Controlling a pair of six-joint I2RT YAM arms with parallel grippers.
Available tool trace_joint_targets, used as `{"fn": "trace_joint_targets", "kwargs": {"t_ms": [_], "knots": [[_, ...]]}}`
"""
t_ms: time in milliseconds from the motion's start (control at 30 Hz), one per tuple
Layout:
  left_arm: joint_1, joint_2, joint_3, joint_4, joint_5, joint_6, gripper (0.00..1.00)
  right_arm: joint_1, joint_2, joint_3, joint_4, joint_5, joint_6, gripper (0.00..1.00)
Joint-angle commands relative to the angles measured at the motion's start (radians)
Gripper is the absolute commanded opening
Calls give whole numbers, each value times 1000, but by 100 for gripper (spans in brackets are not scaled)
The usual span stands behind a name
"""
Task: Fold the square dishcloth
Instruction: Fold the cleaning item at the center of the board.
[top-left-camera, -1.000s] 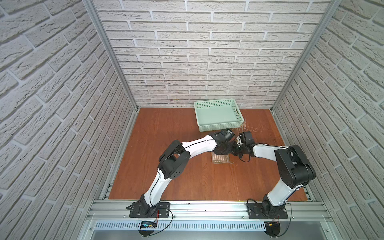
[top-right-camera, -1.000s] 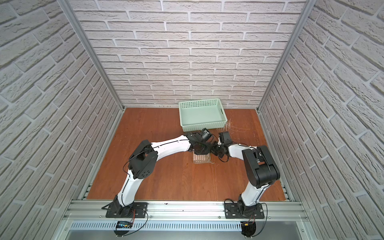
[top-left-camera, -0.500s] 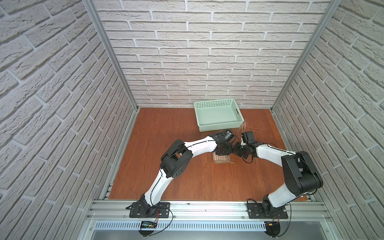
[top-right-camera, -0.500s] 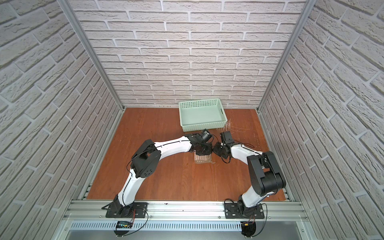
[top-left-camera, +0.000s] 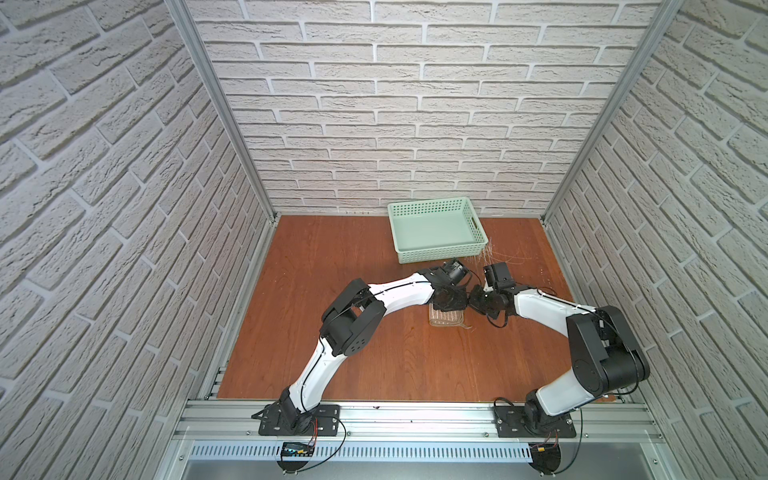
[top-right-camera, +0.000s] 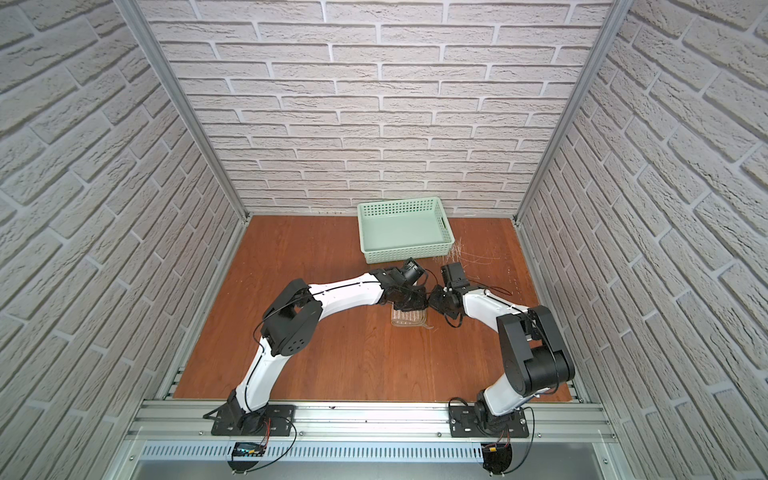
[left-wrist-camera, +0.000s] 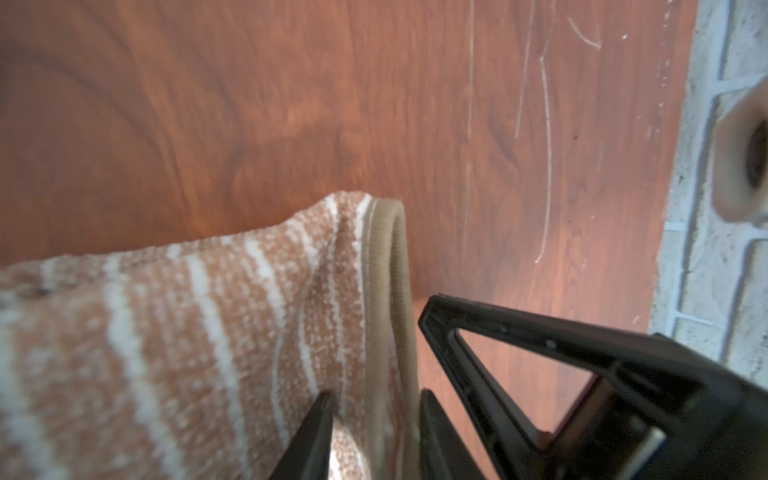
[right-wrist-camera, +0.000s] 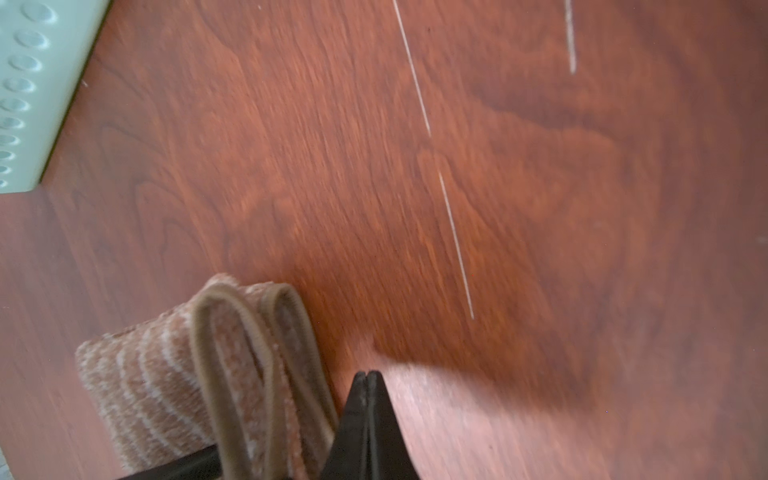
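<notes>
The square dishcloth (top-left-camera: 448, 328) (top-right-camera: 409, 320) lies folded into a small tan, cream-striped bundle on the wooden table, just in front of both wrists. In the left wrist view my left gripper (left-wrist-camera: 376, 395) is shut on the dishcloth (left-wrist-camera: 187, 332), one finger on each side of its darker hem. My right gripper (right-wrist-camera: 368, 374) is shut with nothing between its fingers, right beside the looped hem edges of the dishcloth (right-wrist-camera: 166, 374). In both top views the left gripper (top-left-camera: 451, 301) (top-right-camera: 411, 301) and right gripper (top-left-camera: 473, 299) (top-right-camera: 434, 300) almost meet over the cloth's far edge.
A mint-green basket (top-left-camera: 440, 253) (top-right-camera: 409, 251) stands just behind the grippers, its corner also in the right wrist view (right-wrist-camera: 29, 83). Pale scratches mark the table to the right of the basket. Brick walls enclose three sides.
The right arm's elbow has shifted a little outward and toward the front. Both grippers have stayed at the far edge of the cloth, and the left arm has barely moved.
</notes>
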Motion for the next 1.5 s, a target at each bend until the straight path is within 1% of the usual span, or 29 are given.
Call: {"fn": "trace_joint_targets", "kwargs": {"t_ms": [0, 233, 433, 667, 833, 900, 967, 1033, 1167, 1200, 1467], "knots": [[1, -4, -17, 28, 16, -11, 0, -14, 41, 5, 63, -50, 24, 3], [-5, -2, -22, 59, 32, -19, 0, -32, 82, 0, 90, -65, 36, 3], [-4, 24, -14, 67, 31, -28, 0, -37, 63, -4, 81, -56, 27, 3], [12, 40, -30, 108, 43, -39, 0, -36, -24, -3, -26, 52, -23, 3], [17, 55, -30, 148, 79, -44, 0, -35, -69, -6, -77, 111, -49, 5], [17, 56, -30, 155, 90, -43, 4, -36, -77, -5, -88, 123, -55, 5], [16, 51, -35, 164, 101, -42, 12, -35, -83, -4, -95, 132, -61, 5], [17, 40, -41, 176, 112, -38, 17, -35, -89, -2, -105, 141, -67, 5], [17, 11, -48, 213, 149, -32, 34, -35, -114, -1, -130, 167, -81, 5], [17, 5, -49, 219, 157, -33, 36, -35, -120, 0, -139, 172, -83, 5], [16, -67, -81, 251, 167, -39, 43, -32, -169, 2, -182, 202, -104, 6]]}}
